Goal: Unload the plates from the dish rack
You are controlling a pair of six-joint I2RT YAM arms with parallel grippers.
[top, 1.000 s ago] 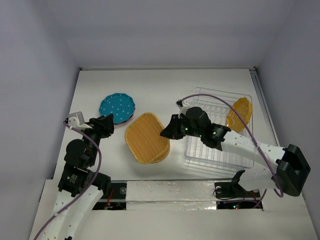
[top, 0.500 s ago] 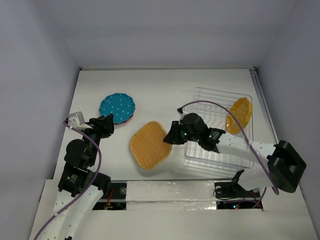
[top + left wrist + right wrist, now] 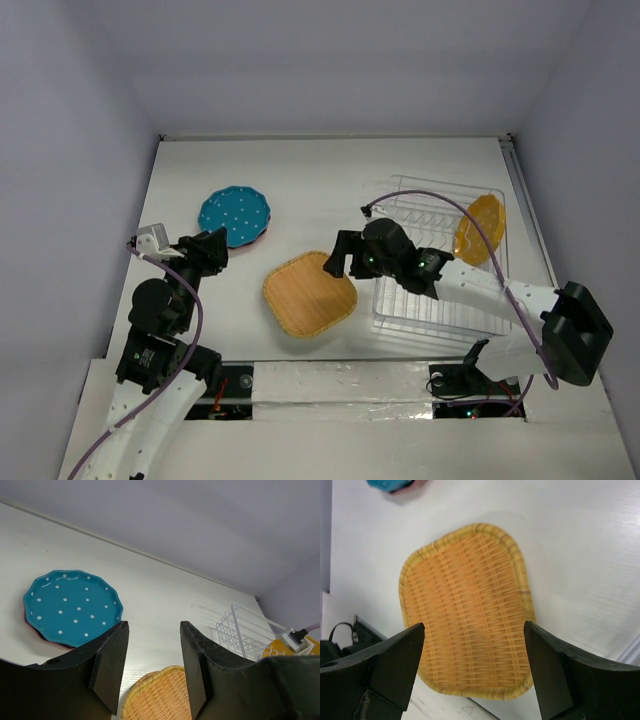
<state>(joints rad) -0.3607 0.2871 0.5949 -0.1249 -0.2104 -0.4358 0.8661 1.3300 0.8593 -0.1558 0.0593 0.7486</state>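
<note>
The rounded-square orange woven plate point(image 3: 309, 294) point(image 3: 470, 610) lies flat on the table left of the dish rack point(image 3: 430, 305). My right gripper point(image 3: 340, 256) point(image 3: 474, 625) hovers over it, open wide, fingers apart from the plate. An orange plate point(image 3: 478, 228) stands on edge at the rack's far right. A teal dotted plate point(image 3: 234, 214) point(image 3: 72, 605) rests on a pink one whose rim point(image 3: 37, 636) peeks out. My left gripper point(image 3: 213, 247) point(image 3: 153, 623) hangs open and empty near the teal plate; the woven plate point(image 3: 160, 695) shows between its fingers.
White walls close the table at the back and sides. The rack's white wires point(image 3: 245, 630) show at the right of the left wrist view. The right arm's purple cable point(image 3: 455, 215) arcs over the rack. The table's near edge point(image 3: 330, 365) lies just beyond the woven plate.
My right gripper has opened and let go of the woven plate, which went from tilted to flat on the table. The left arm has not moved.
</note>
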